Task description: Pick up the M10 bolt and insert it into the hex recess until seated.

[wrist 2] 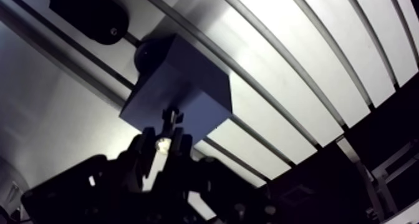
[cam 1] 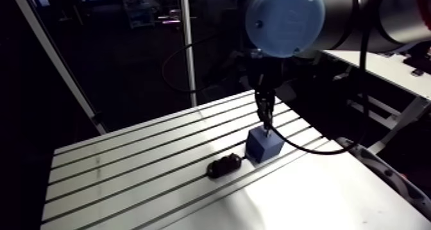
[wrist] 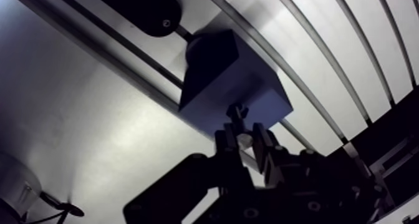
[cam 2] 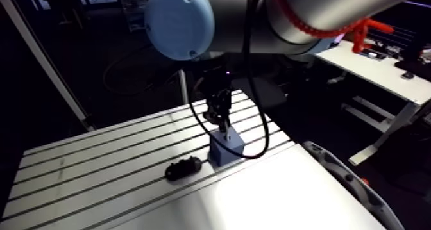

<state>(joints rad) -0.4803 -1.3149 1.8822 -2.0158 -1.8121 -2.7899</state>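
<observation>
Silver metal table with long slots [cam 1: 128, 175] holds a blue square block [cam 1: 263, 146] near its middle. Just beside the block lies a black oblong thing with rounded ends [cam 1: 224, 165].

The robot's black two-finger gripper [wrist: 245, 134] hangs right over the block and points down at it. Its fingers are pinching a small dark metal bolt [wrist: 237, 112] by its upper part. The bolt's lower end pokes out past the fingertips, over the top face of the block. I cannot tell if the tip touches the block or sits just above it.

On the end of the block nearest the black thing there is a dark round patch [wrist: 202, 48]. It is too dark to tell what it is
</observation>
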